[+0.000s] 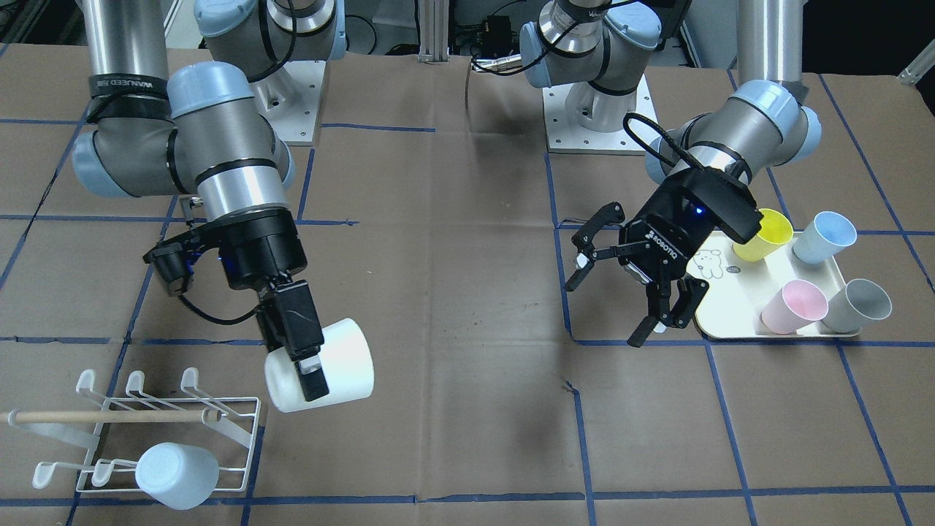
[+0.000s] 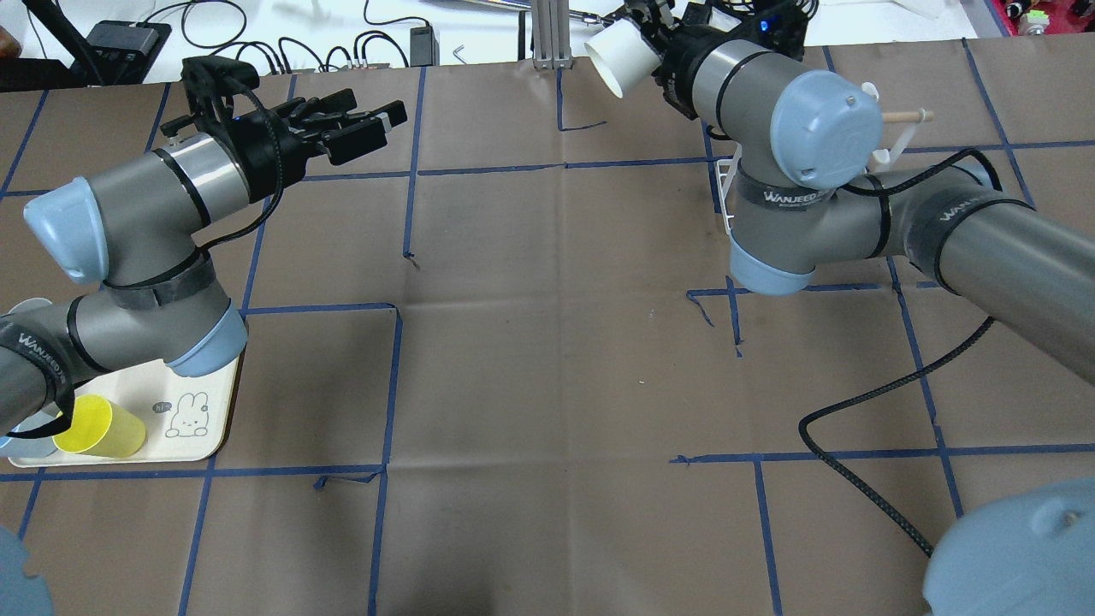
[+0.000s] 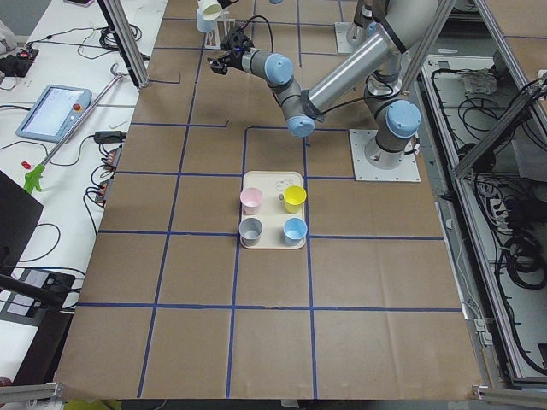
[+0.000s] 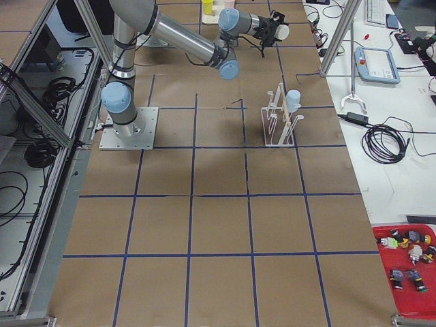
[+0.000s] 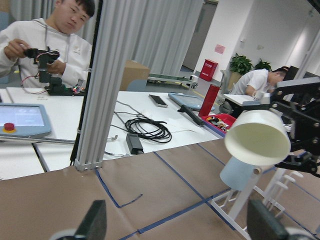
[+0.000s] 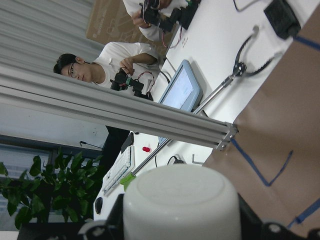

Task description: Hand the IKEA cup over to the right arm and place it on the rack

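The right arm (image 1: 219, 146): elbow bent, wrist turned downward, right gripper (image 1: 313, 374) clamped on the white cup (image 1: 340, 361), which is held sideways in the air just beside the rack (image 1: 226, 409). The left arm (image 1: 738, 131): folded well apart from the rack, left gripper (image 1: 621, 303) angled down, fingers (image 1: 599, 223) spread wide.

We read WANJEED in white on the black band (image 2: 791, 197) around the right arm (image 2: 821, 231) and on a like band (image 2: 38, 351) around the left arm (image 2: 128, 222), ROBOTIQ on the left gripper (image 1: 621, 307), a small "hi" on the cream tray (image 2: 210, 402)
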